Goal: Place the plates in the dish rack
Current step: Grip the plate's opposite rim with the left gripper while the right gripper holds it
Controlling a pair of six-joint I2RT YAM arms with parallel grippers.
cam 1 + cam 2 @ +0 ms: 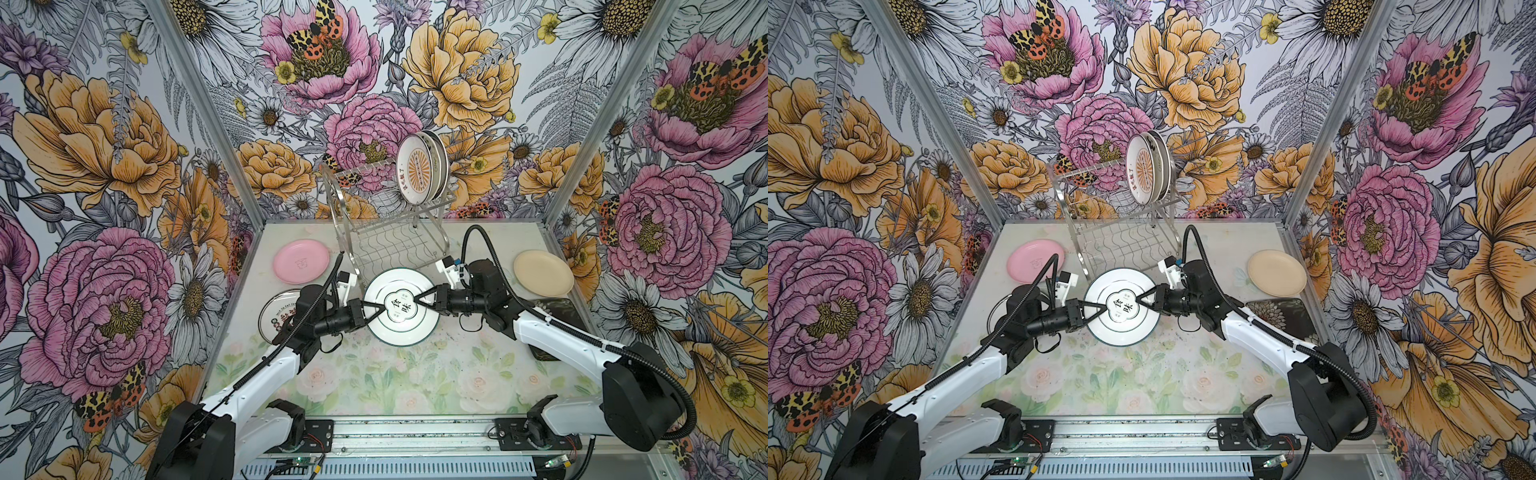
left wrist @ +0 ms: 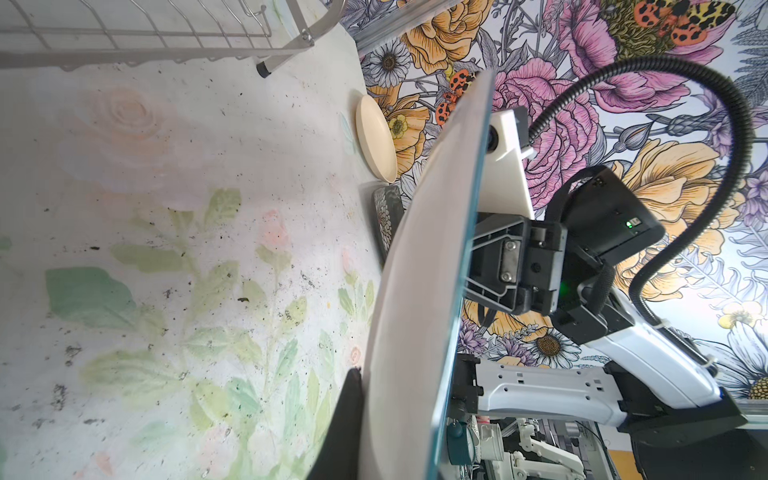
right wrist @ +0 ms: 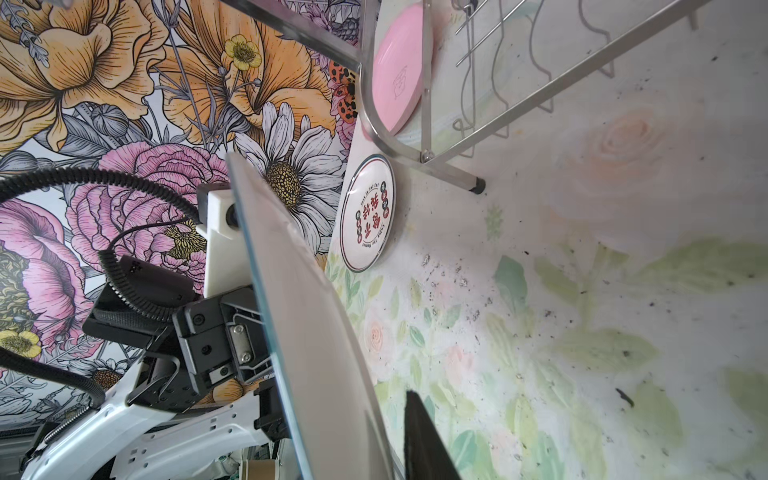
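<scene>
White round printed ceramic plate [image 1: 401, 307] hangs above the surface [image 1: 374, 374] before the two-tier steel wire dish rack [image 1: 390, 249]. Left fingers [image 2: 345, 415] clamp its rim; right fingers [image 3: 424, 440] straddle the opposite rim, clamping unclear. Secure one hold before tilting it upright into a slot.

Light: bright, even and diffuse, from above; shadows faint and soft. Top views: sharp, no glare. Wrist views: strong barrel curve at the edges; white plate [image 2: 415, 291] close to lens, blurred; tabletop [image 2: 166, 257] pale, washed.
</scene>
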